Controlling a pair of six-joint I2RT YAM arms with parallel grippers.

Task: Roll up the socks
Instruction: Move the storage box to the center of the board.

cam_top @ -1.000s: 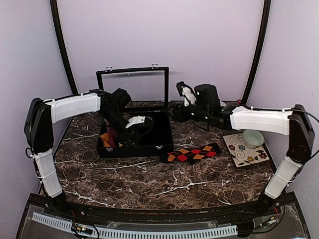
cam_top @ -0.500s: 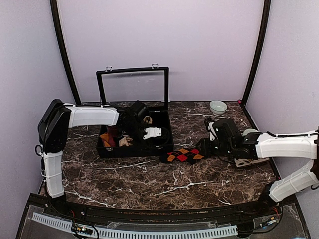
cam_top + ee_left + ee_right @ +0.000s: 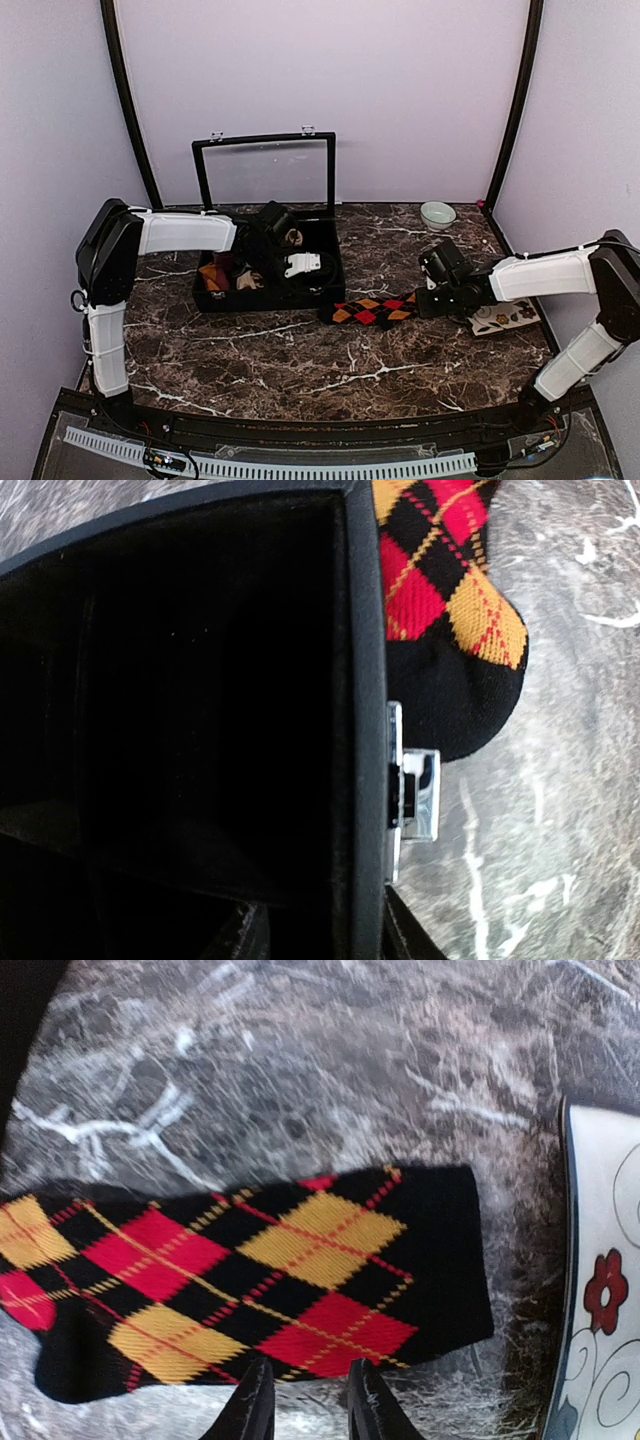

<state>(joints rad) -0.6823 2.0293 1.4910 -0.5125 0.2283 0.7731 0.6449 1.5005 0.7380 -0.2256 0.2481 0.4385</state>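
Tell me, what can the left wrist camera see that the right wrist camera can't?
Only the left wrist view shows the black box and its shiny latch. Only the right wrist view shows the flowered plate. Both show the diamond-patterned sock lying on the marble table, but each sees a different end of it.

Right pincer (image 3: 308, 1388) perhaps nearer argyle sock (image 3: 300, 1260)

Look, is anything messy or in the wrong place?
One sock lies flat and unrolled on the table, outside the box, with its toe right beside the box's front corner. It looks odd because it is spread out rather than rolled.
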